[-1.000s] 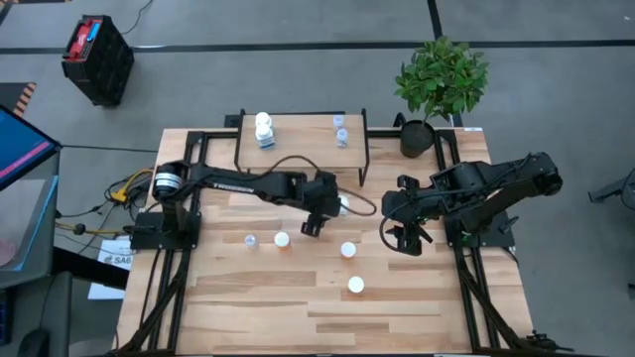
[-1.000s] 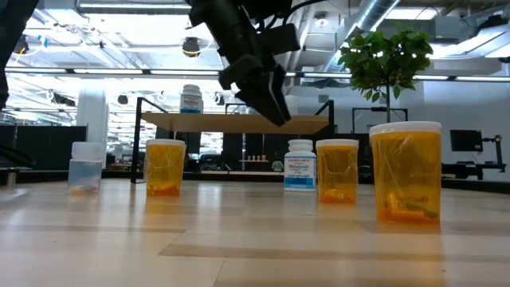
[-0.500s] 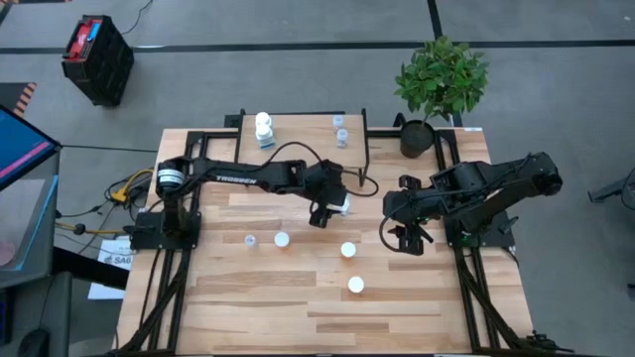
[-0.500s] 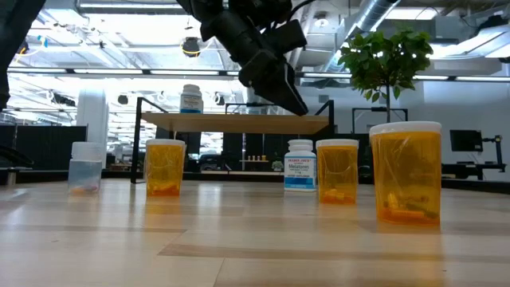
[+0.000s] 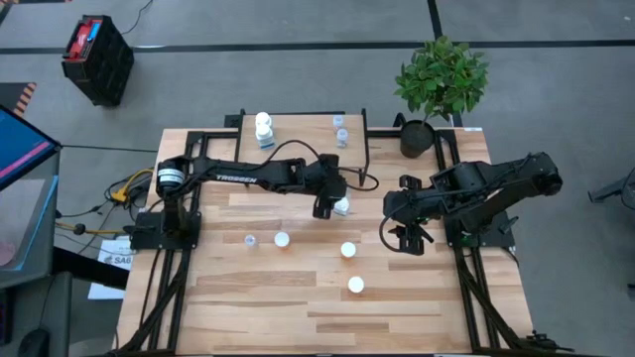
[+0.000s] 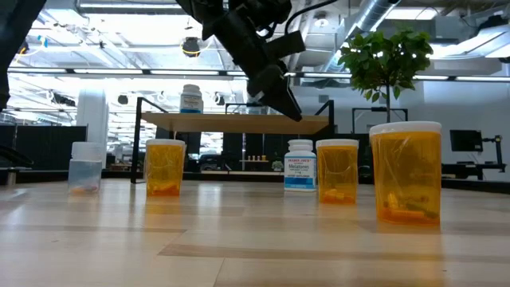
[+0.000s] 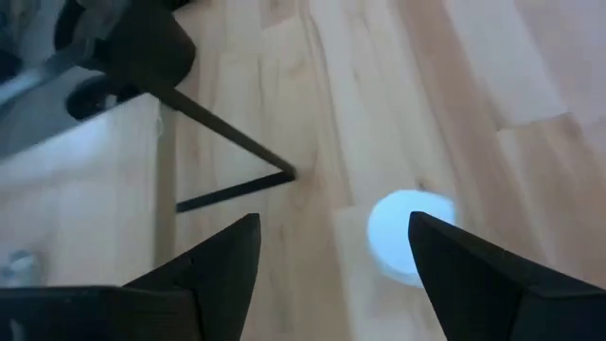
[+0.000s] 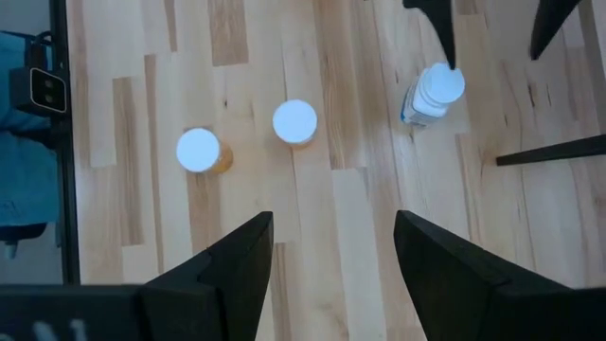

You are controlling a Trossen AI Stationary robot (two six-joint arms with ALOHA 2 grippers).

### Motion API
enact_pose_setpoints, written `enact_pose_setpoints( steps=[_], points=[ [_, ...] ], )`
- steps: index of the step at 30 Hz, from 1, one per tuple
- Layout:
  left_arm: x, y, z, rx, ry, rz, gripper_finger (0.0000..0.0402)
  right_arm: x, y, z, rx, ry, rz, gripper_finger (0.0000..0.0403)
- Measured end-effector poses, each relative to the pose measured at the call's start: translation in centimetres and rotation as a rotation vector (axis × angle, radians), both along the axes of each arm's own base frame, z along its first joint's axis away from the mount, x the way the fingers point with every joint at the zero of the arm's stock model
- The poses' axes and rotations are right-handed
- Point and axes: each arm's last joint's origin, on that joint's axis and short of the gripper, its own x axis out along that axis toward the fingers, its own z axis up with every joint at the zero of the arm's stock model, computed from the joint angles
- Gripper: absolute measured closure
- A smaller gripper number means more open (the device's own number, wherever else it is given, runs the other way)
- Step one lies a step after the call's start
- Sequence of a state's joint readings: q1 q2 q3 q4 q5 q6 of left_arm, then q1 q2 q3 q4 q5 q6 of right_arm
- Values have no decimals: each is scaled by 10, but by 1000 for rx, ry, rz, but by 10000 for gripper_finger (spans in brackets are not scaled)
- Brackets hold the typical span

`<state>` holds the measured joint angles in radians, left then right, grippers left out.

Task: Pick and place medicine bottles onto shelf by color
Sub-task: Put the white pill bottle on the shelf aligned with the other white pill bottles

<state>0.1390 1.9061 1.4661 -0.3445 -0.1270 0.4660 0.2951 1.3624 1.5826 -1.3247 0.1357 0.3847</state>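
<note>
The left arm stretches across the slatted wooden table, elbow bent, its left gripper (image 5: pixel 324 207) hanging spread and empty just above a small white medicine bottle with a blue label (image 5: pixel 341 206), which stands upright on the table before the low wooden shelf on black legs (image 5: pixel 303 134). The right gripper (image 5: pixel 409 241) waits folded at the table's right, fingers spread.

A grey floor (image 5: pixel 298 69) crossed by dark lines surrounds the slatted wooden table (image 5: pixel 298 297). A black crate (image 5: pixel 97 58) sits at upper left, a potted plant (image 5: pixel 442 79) at upper right. In the low view, ceiling strip lights (image 6: pixel 103 72) and silver ducts (image 6: pixel 382 12) run overhead.
</note>
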Motion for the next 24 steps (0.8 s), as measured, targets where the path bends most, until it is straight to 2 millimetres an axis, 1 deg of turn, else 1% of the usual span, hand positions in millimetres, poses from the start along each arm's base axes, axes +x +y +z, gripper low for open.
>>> enact_pose_setpoints(
  steps=[4, 7, 12, 15, 19, 24],
  points=[
    [1, 2, -5, -87, -1, -40, 146, 0, 0, 0, 0, 0, 0, 159],
    [3, 8, -6, -142, -24, -64, 146, 0, 0, 0, 0, 0, -1, 159],
    [2, 11, -8, -156, -20, -50, 146, 0, 0, 0, 8, 2, -4, 159],
    [2, 9, -14, -160, 23, -60, 143, 0, 0, 0, 7, 5, -4, 159],
    [3, 6, -13, -154, 6, -70, 125, 0, 0, 0, 7, 6, -4, 159],
    [3, 3, -14, -164, 10, -68, 86, -1, 0, 0, 6, 8, -5, 159]
  ],
)
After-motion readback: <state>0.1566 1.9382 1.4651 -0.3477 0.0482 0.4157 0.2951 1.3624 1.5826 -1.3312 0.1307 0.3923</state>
